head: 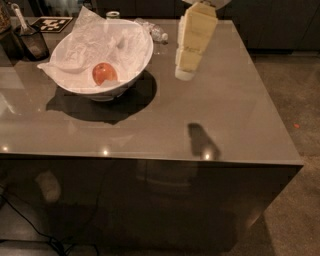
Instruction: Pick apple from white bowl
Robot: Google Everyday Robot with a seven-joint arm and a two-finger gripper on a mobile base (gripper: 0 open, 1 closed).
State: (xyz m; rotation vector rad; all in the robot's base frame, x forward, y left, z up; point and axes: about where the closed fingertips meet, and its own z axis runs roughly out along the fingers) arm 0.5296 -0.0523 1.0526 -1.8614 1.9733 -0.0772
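A small red-orange apple lies inside the large white bowl, which is lined with crumpled white paper and stands on the left part of the grey table. My gripper is cream-coloured and hangs above the table to the right of the bowl, pointing down, apart from the bowl and the apple.
A dark container with a utensil stands at the far left. A black-and-white marker tag lies behind it. A small jar and a clear crumpled item sit behind the bowl. The table's right edge drops to carpet.
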